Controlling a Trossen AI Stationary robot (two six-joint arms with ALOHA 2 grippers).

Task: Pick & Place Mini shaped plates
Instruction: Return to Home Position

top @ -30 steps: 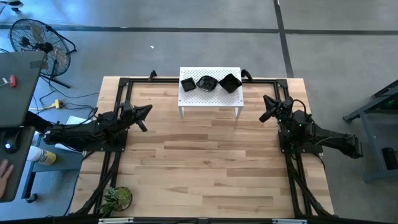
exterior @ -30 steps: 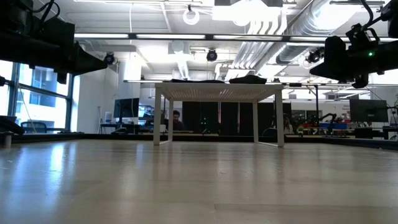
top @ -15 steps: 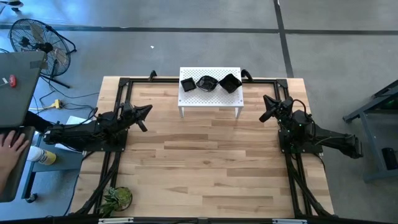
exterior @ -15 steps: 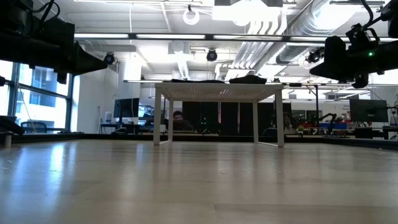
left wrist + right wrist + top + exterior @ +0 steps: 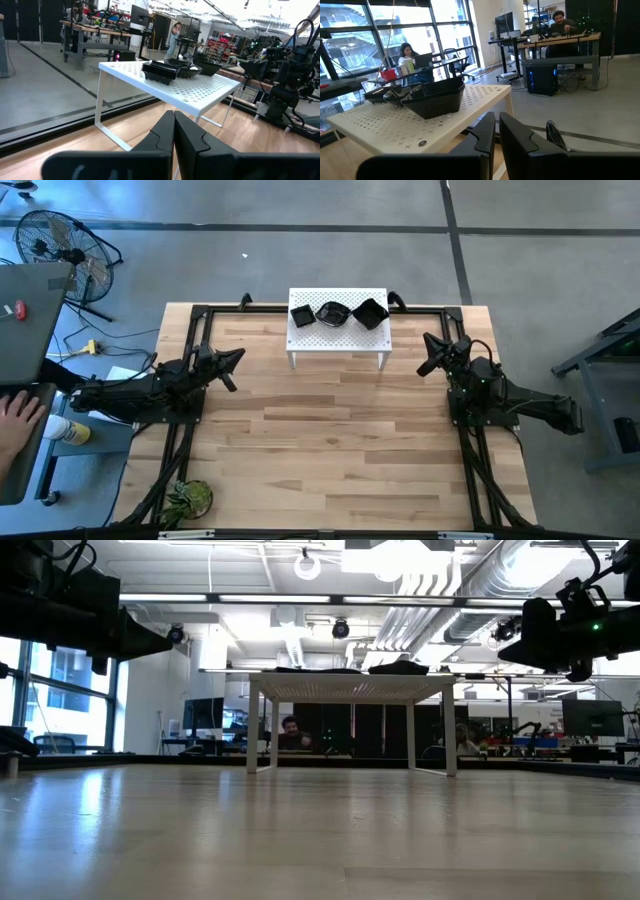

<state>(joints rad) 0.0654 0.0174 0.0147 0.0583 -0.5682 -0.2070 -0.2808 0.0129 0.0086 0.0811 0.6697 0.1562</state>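
Found the plates point(image 5: 332, 313) all on top of the stand point(image 5: 340, 338), in three black stacks set in a row across it: a square stack at one end, a rounder one in the middle, a deeper angular one at the other end. Judged this as like grouped with like, so that each shape nests in its own pile and none hangs over the stand's edge. Noted glossy, thin-walled dishes against a matt white sheet punched with rows of small holes and carried on slim bent legs. Saw no plate on the table point(image 5: 330, 440) around the stand, so reckoned the sorting done and only the parking of the arms left. Placed the left gripper point(image 5: 173, 120) well apart from the stand on its left side, raised off the boards, fingers pressed together on nothing. Placed the right gripper point(image 5: 497, 120) well apart on the stand's right side, fingers narrow with a bare slit between, likewise empty. Took both poses as rest positions, kept away from the stacks. Noted pale wooden planks underfoot and a small green plant point(image 5: 190, 498) far from the stand.
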